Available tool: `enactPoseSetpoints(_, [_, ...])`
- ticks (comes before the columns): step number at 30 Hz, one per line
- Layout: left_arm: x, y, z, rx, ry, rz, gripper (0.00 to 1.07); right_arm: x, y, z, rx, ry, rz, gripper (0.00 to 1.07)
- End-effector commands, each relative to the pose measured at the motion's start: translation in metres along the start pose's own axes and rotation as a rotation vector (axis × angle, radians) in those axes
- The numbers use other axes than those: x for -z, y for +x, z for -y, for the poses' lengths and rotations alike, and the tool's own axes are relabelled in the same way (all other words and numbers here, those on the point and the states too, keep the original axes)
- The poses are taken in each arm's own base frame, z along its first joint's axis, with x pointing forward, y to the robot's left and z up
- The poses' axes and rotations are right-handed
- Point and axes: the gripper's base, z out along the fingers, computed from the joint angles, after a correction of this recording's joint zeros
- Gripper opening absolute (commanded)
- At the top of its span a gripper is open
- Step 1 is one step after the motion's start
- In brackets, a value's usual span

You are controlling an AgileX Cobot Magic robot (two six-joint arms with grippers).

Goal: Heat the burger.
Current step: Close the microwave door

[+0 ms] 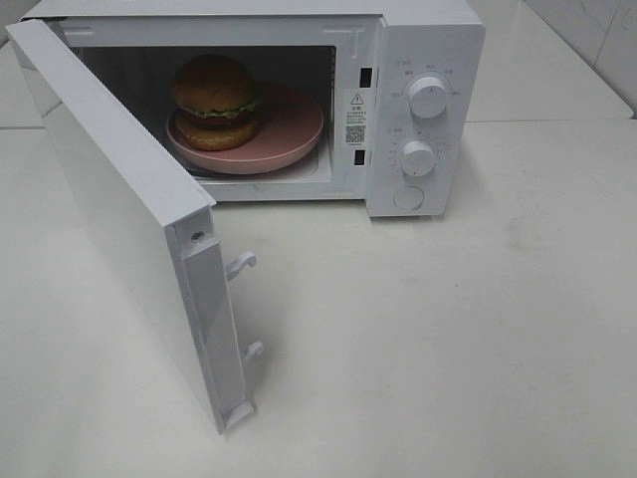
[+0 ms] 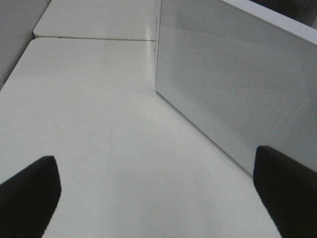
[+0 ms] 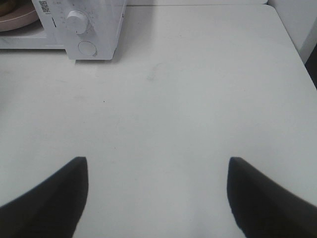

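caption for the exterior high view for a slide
Burger on pink plate inside the white microwave, door wide open.

The left gripper (image 2: 158, 198) hangs over the smooth white tabletop (image 2: 99, 99), its 2 black fingers (image 2: 29, 196) spread wide with nothing between them. Near one finger stands a white microwave door (image 2: 237, 79) with a dotted mesh window.

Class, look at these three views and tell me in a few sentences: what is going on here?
Nothing is being handled right now. The burger sits on a pink plate inside the microwave, whose door stands wide open. The left gripper is open and empty above the table, near the door's outer face. The right gripper is open and empty too. The burger is loaded, but the door is not yet shut.
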Motion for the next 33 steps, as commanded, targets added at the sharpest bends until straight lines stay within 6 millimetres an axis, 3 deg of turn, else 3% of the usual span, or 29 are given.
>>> enactPoseSetpoints(1, [-0.005, -0.009, -0.001, 0.006, -0.005, 0.009, 0.93, 0.003, 0.002, 0.000, -0.001, 0.000, 0.033, 0.75])
enactPoseSetpoints(2, [-0.011, -0.013, -0.002, 0.010, -0.008, 0.001, 0.85, 0.003, 0.002, 0.000, -0.001, 0.000, 0.033, 0.75])
enactPoseSetpoints(4, [-0.014, -0.016, -0.002, 0.012, -0.009, -0.005, 0.81, 0.003, 0.002, 0.000, -0.001, 0.000, 0.033, 0.75])
enactPoseSetpoints(5, [-0.020, -0.020, -0.003, 0.016, -0.013, -0.006, 0.70, 0.003, 0.002, 0.000, -0.001, 0.000, 0.033, 0.75])
enactPoseSetpoints(6, [-0.020, -0.020, -0.003, 0.016, -0.013, -0.006, 0.70, 0.003, 0.002, 0.000, -0.001, 0.000, 0.033, 0.75])
enactPoseSetpoints(8, [-0.030, -0.025, -0.004, 0.024, -0.015, -0.031, 0.54, 0.003, 0.002, 0.000, -0.001, 0.000, 0.033, 0.75])
enactPoseSetpoints(9, [-0.030, -0.025, -0.004, 0.024, -0.015, -0.031, 0.54, 0.003, 0.002, 0.000, -0.001, 0.000, 0.033, 0.75])
enactPoseSetpoints(10, [-0.037, -0.028, -0.005, 0.029, -0.018, -0.054, 0.42, 0.003, 0.002, 0.000, -0.001, 0.000, 0.033, 0.75])
enactPoseSetpoints(11, [-0.037, -0.028, -0.005, 0.029, -0.018, -0.054, 0.42, 0.003, 0.002, 0.000, -0.001, 0.000, 0.033, 0.75])
enactPoseSetpoints(13, [-0.050, -0.034, -0.007, 0.037, -0.023, -0.075, 0.24, 0.003, 0.002, 0.000, -0.001, 0.000, 0.033, 0.75])
enactPoseSetpoints(16, [-0.058, -0.037, -0.008, 0.046, -0.023, -0.086, 0.19, 0.003, 0.002, 0.000, -0.001, 0.000, 0.033, 0.75])
enactPoseSetpoints(17, [-0.063, -0.038, -0.008, 0.045, -0.026, -0.092, 0.06, 0.003, 0.002, 0.000, -0.001, 0.000, 0.033, 0.75])
enactPoseSetpoints(18, [-0.072, -0.040, -0.010, 0.048, -0.031, -0.086, 0.00, 0.003, 0.002, 0.000, -0.001, 0.000, 0.033, 0.75])
enactPoseSetpoints(26, [-0.106, -0.034, -0.015, 0.084, -0.027, 0.071, 0.00, 0.003, 0.002, 0.000, -0.001, 0.000, 0.033, 0.75])
enactPoseSetpoints(33, [-0.122, -0.020, -0.024, 0.063, -0.090, 0.167, 0.00, 0.003, 0.002, 0.000, -0.001, 0.000, 0.033, 0.75])
